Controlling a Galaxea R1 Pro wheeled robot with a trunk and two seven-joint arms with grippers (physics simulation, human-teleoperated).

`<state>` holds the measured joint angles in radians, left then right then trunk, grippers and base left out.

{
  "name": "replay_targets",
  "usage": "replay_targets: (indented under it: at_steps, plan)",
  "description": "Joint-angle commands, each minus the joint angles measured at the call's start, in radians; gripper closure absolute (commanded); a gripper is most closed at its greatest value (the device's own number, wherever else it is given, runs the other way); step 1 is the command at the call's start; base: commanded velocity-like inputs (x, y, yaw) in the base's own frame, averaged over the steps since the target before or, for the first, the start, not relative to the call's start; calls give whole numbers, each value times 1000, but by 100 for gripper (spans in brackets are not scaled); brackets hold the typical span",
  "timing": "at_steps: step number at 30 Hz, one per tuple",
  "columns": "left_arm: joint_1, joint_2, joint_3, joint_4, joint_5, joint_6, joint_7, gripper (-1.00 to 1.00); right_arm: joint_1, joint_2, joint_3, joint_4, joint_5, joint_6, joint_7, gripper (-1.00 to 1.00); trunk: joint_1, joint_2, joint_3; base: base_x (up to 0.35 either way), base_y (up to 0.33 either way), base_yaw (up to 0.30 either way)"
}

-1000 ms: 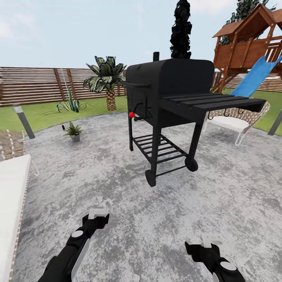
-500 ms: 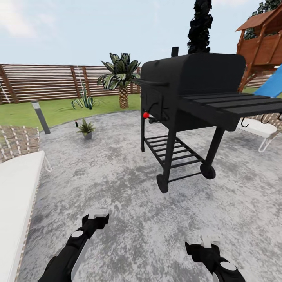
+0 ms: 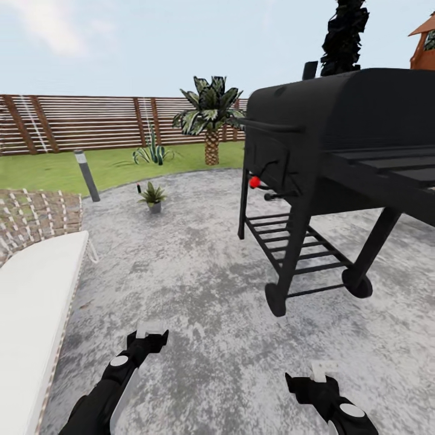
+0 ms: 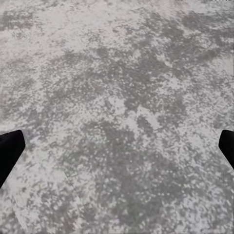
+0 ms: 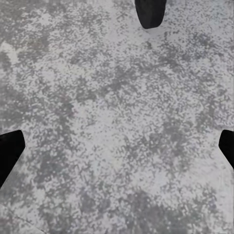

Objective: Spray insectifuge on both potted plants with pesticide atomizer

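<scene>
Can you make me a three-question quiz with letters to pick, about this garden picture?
1. Where does the little potted plant stand?
A. on the grey patio, near its edge
B. on the grill's shelf
C. on the white lounger

2. What colour is the knob on the grill?
A. blue
B. red
C. yellow

3. What are the left gripper and right gripper holding?
A. a sprayer
B. a pot
C. nothing

Answers: 1 A, grey paving surrounds the pot. 2 B, it is bright red against the black grill. 3 C, the wrist views show just patio between the spread fingers.
</scene>
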<state>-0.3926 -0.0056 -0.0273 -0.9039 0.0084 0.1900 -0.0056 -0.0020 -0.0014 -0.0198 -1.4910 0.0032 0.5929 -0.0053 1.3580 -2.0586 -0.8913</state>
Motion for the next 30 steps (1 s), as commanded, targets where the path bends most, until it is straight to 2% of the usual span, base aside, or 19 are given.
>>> replay_targets:
  at_steps: [1, 30]
  plan:
    - [-1, 0, 0, -1, 1, 5, -1, -100, 0, 0, 0, -2, 0, 5, -1, -100, 0, 0, -2, 346, 28, 204]
    - [-1, -1, 1, -1, 2, 6, -1, -100, 0, 0, 1, -2, 0, 5, -1, -100, 0, 0, -34, 346, -4, 204]
